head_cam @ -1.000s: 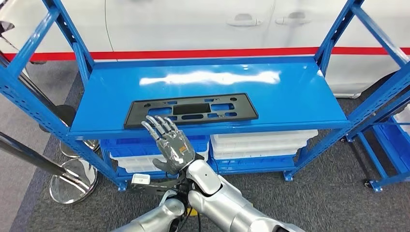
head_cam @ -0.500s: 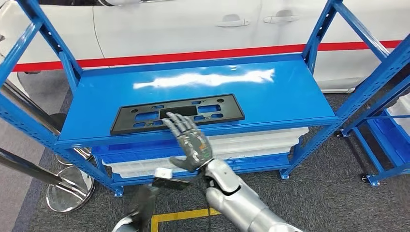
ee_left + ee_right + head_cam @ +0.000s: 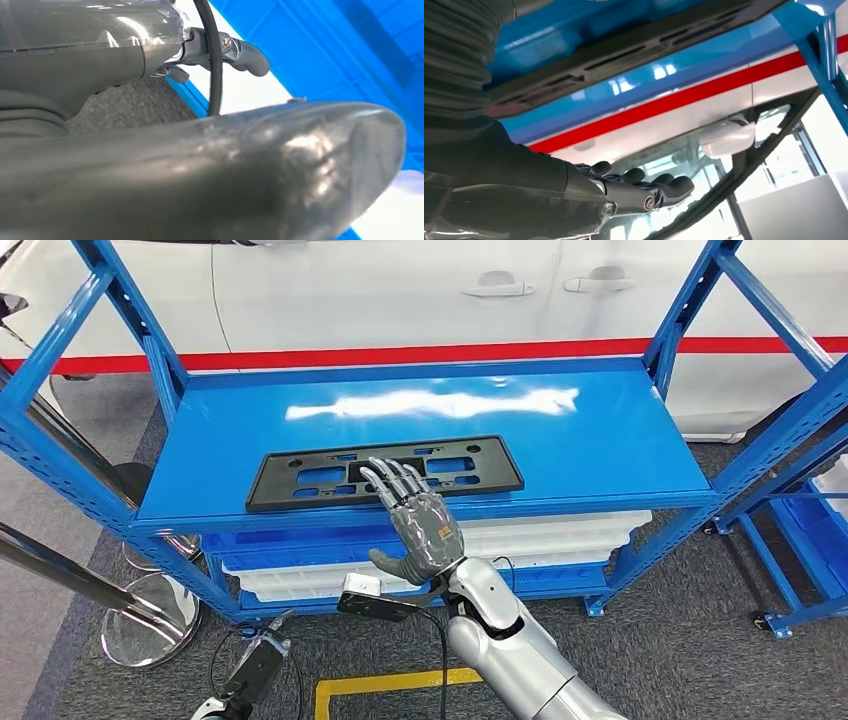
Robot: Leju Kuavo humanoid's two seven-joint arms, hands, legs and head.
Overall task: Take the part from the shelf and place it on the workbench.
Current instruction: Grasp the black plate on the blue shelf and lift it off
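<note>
Part (image 3: 385,472) on shelf (image 3: 600,450) – front edge (bins (image 3: 540,535) beneath).

A blue metal shelf (image 3: 600,440) carries a flat black slotted plastic part (image 3: 300,480) on its top deck, lying lengthwise along the front edge, nearer the left end than the right. On the deck below, white trays (image 3: 560,535) and blue trays (image 3: 260,545) sit stacked side by side.

Black part (image 3: 385,472), blue shelf (image 3: 600,440), red-striped white car (image 3: 400,300)
</note>
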